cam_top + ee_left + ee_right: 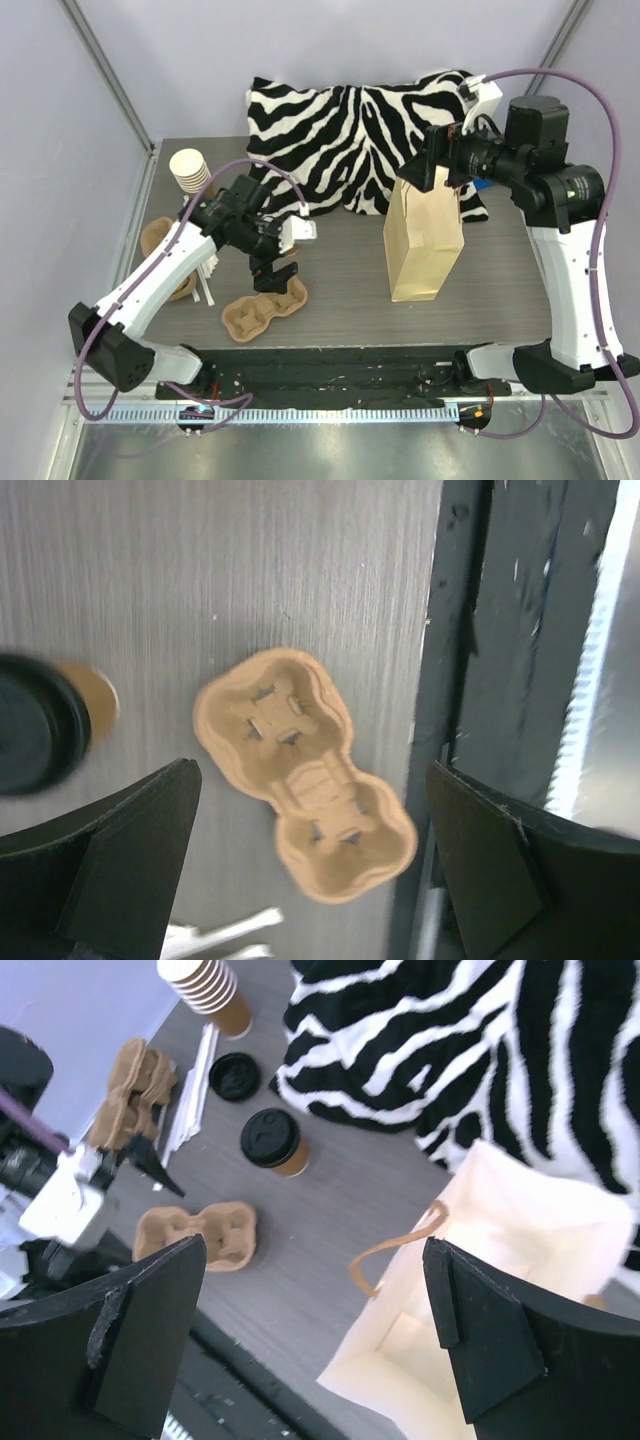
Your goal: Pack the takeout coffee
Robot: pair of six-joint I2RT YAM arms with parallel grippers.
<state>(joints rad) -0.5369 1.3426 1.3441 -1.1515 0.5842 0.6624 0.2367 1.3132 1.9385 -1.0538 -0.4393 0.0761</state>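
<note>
Status: my left gripper (pixel 310 768) hangs over the two-cup carrier (pixel 300 780), jaws wide apart, nothing between them. My right gripper (pixel 312 1245) is above the mouth of the paper bag (pixel 480 1260), jaws also wide apart and holding nothing. The bag's handle (pixel 398 1238) shows in the gap, not pinched.

The takeout coffee (pixel 270 1140) stands upright on the counter (pixel 330 1200), lid on, between the carrier and the zebra cloth (pixel 450 1040). In my left wrist view it sits blurred at the frame's left edge, outside my left finger. From the top camera my left arm hides it.

My read: the step in hand is the left-side pick of the coffee. Nothing is packed yet.

How I'd run it:
- Slide the left gripper off the carrier toward the cup and centre the cup between the fingers before going down.
- Clamp on the kraft wall below the lid, not on the lid, which could pop off. Squeeze lightly, since a paper wall probably dents.
- Keep the cup vertical the whole way. I can't tell if it's full.
- Don't mistake the loose black lid (pixel 235 1075) for it. That lid lies just beyond, toward the stack of cups (pixel 205 985).
- The bag is well apart from the cup, so expect a long carry across the counter.
- Lower the cup straight through the middle of the mouth, clear of the handle.
- The bag looks light and may tip if nudged. My right gripper could steady its rim.
</note>
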